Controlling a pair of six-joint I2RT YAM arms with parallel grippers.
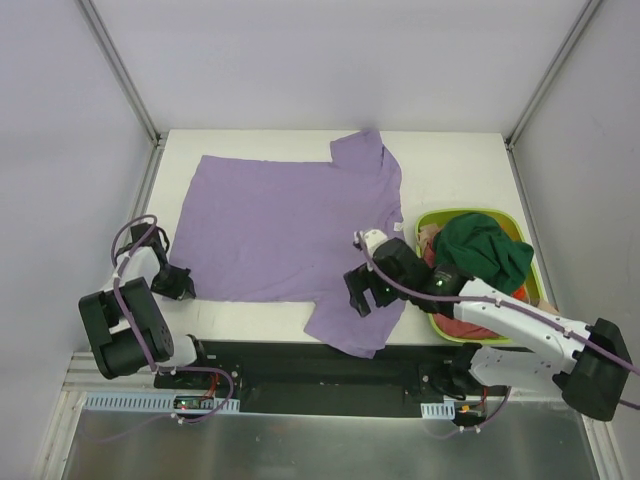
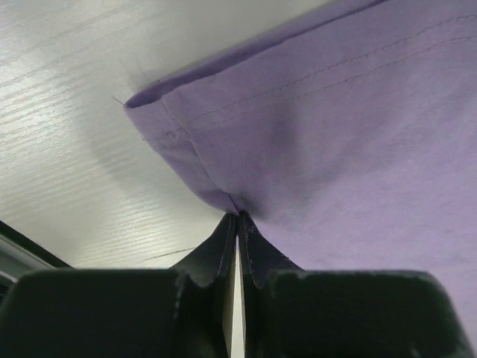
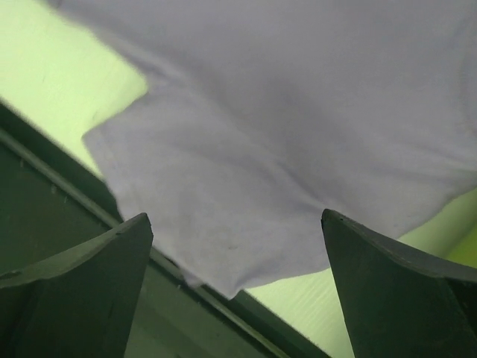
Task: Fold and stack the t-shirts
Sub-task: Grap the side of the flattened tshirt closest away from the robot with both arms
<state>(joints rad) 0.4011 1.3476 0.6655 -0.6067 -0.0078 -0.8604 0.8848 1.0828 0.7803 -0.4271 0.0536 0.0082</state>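
Observation:
A lavender t-shirt (image 1: 280, 225) lies spread flat on the white table (image 1: 250, 315), with one sleeve hanging over the front edge. My left gripper (image 1: 185, 283) sits at the shirt's near-left hem corner. In the left wrist view the left gripper (image 2: 238, 216) is shut, pinching the lavender cloth (image 2: 335, 127) at its tips. My right gripper (image 1: 360, 295) hovers over the near sleeve. The right wrist view shows the right gripper (image 3: 235, 215) open wide, with the sleeve (image 3: 283, 134) lying between and below its fingers, untouched.
A lime-green basket (image 1: 425, 215) stands at the right, holding a dark green shirt (image 1: 485, 250) and a red-pink one (image 1: 465, 325). A black rail (image 1: 300, 365) runs along the table's near edge. Metal frame posts rise at the rear corners.

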